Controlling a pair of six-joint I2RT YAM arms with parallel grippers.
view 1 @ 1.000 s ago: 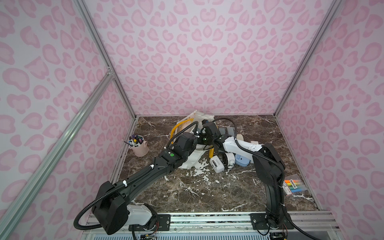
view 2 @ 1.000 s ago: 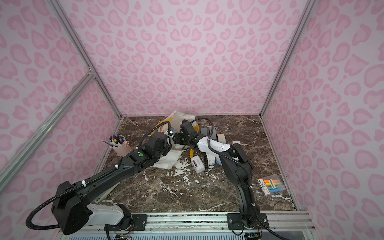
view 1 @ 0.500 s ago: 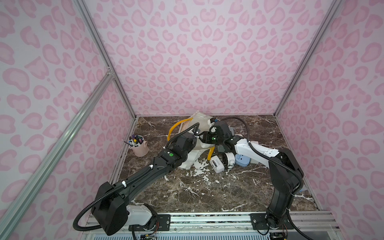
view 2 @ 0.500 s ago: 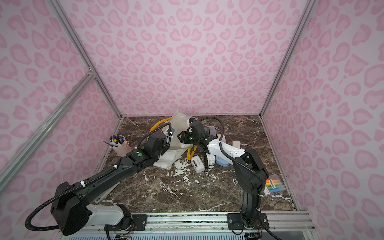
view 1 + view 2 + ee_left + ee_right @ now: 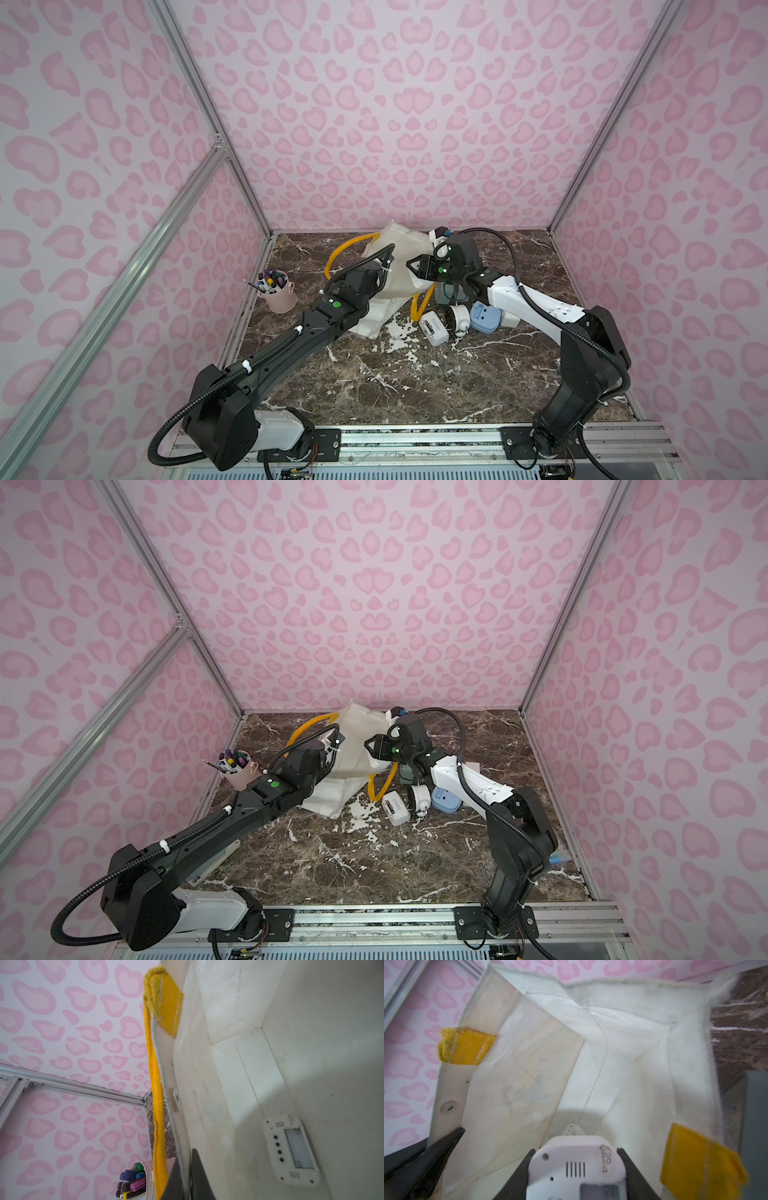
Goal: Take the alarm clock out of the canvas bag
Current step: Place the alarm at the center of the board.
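My left claw is clamped on the rim of the canvas bag, beside the yellow strap, and props the mouth open; do not release it until the load is clear. Inside, a second clock lies flat on the bag floor. My right claw grips the white alarm clock by its two sides, over the open mouth. Procedure: draw it straight back out of the mouth, level, without added squeeze, since the smooth casing probably slips. Edges: the yellow patch on the rim sits close beside one finger. Room: a cluster of clocks crowds the desk under my right arm; the bare stretch nearer the rail suits set-down.
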